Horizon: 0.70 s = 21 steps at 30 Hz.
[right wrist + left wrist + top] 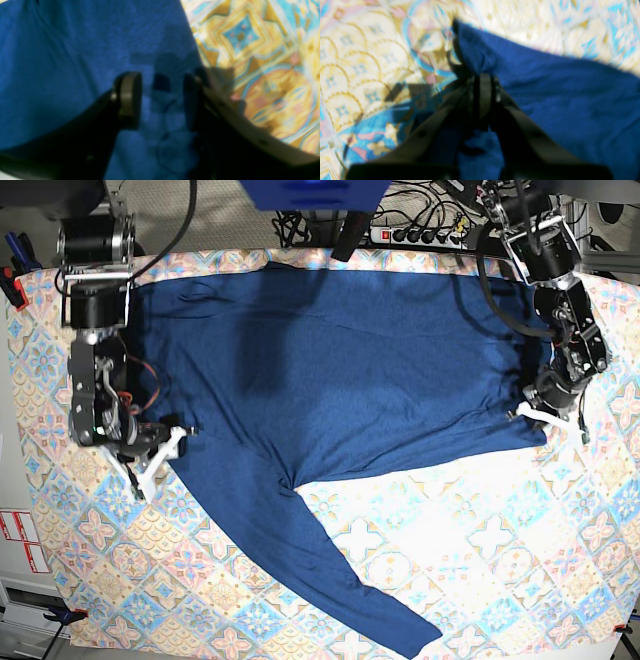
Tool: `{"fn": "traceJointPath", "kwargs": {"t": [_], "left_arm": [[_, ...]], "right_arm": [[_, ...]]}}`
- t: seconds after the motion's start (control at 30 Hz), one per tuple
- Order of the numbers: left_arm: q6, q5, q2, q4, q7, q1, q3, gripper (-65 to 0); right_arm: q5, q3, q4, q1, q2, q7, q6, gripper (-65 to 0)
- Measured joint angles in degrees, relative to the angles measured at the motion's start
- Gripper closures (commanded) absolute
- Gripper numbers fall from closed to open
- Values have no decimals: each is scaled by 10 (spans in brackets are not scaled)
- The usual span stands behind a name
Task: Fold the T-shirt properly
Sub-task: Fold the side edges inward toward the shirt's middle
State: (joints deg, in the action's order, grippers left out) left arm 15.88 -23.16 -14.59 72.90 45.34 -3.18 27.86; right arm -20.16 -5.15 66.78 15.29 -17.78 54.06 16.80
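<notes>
Listing what we see on the worktop (560, 580): one patterned tablecloth (480, 550) in pastel tiles, covering the whole surface. One dark blue shirt (340, 370), long-sleeved, spread flat across the far half of the cloth, one sleeve (340, 570) trailing diagonally toward the near edge. We note the left pincer (482, 75) at the shirt's side edge, its jaws pressed together on a bunched corner of blue fabric that rises to a peak above the tips; in the overhead view it sits at the right-hand edge of the shirt (548, 412). We note the right pincer (160, 100) at the opposite edge, jaws partly open, blue fabric lying between and beneath them, one jaw close to the shirt's border with the tablecloth. Wrist views are blurred.
</notes>
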Motion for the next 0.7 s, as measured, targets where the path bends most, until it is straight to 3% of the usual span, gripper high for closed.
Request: {"fn": "traceJointPath", "kwargs": {"t": [0.17, 0.3, 0.57, 0.63, 0.7], "left_arm": [[5, -26, -7, 39, 7, 27, -4, 0], [1, -27, -8, 64, 9, 48, -3, 0], [2, -44, -13, 69, 9, 66, -4, 0], [2, -48, -13, 69, 11, 66, -2, 0], [3, -52, -13, 69, 10, 65, -2, 0]], "right_arm": [[40, -40, -101, 45, -2, -60, 3, -343], [71, -62, -176, 64, -2, -101, 5, -347], [68, -103, -251, 93, -5, -189, 6, -346], [68, -104, -254, 93, -5, -192, 8, -336], [69, -103, -256, 93, -5, -196, 28, -276]]}}
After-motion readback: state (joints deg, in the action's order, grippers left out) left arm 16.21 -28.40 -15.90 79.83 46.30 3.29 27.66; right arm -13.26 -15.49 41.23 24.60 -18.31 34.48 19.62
